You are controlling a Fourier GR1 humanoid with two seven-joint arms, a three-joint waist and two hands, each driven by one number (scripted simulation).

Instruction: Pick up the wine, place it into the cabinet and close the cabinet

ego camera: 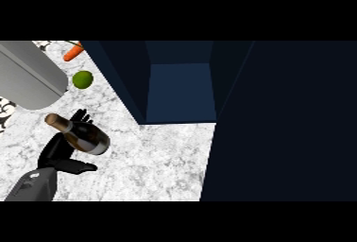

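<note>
- Left hand (59, 150) spread: fingers fan out behind the wine bottle (83, 136), thumb held wide and off the glass. Not closed round it.
- Bottle sits at the left of the desk (160, 160), well apart from the open cabinet (181, 92).
- Risk: if I close with the thumb this wide, the round glass may roll or slip out sideways. The lime (82, 79) beyond could get knocked.
- Long axis diagonal: cork end up-left, away from cabinet; base toward it. Standing upright, only seen at a slant.

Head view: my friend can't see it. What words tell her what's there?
A black left hand has a wine bottle standing upright beside its open fingers over a marbled counter. An open dark blue cabinet stands to its right; a lime and a carrot lie beyond.
</note>
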